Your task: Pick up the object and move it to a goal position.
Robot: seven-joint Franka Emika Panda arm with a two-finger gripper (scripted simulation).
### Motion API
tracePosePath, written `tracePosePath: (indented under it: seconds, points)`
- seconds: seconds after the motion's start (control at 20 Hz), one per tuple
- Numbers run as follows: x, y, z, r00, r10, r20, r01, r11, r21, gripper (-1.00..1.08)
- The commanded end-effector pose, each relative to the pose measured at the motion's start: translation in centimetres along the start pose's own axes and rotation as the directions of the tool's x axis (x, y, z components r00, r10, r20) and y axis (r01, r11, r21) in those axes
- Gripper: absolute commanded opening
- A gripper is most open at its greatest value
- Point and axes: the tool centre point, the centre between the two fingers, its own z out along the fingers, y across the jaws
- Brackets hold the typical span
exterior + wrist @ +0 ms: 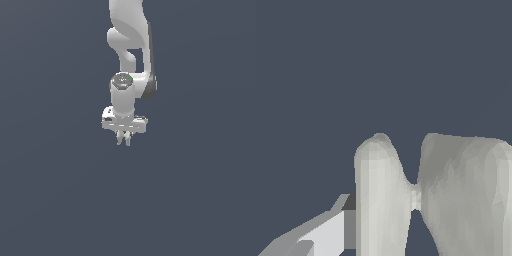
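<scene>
**Object: visible**

The object appears in the wrist view, so you can confirm its location. The gripper (124, 141) hangs pointing down over bare floor (55, 200), fingers (376, 200) apart with the pale object seen between them. Judge this as a failed or unstarted pick.

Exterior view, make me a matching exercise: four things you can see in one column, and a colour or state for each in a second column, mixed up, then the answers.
Things:
1. arm
2. gripper
3. backdrop
4. joint cap

Colour or state:
a. fingers apart
b. dark grey disc
c. white, coming down from the top edge
d. plain slate blue

Pairs: 1-c, 2-a, 3-d, 4-b
</scene>
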Motion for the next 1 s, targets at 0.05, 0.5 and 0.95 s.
tracePosePath:
  seconds: [0.05,0.5,0.95]
  points:
    - [-0.4,-3.2,-1.9,1.000,-0.001,-0.001,0.001,1.000,0.000,-1.00]
    - [-1.4,-12.1,-7.4,1.000,-0.001,-0.001,0.001,1.000,-0.001,-1.00]
    - [-1.7,-16.5,-9.9,1.000,-0.001,0.000,0.001,1.000,0.000,-1.00]
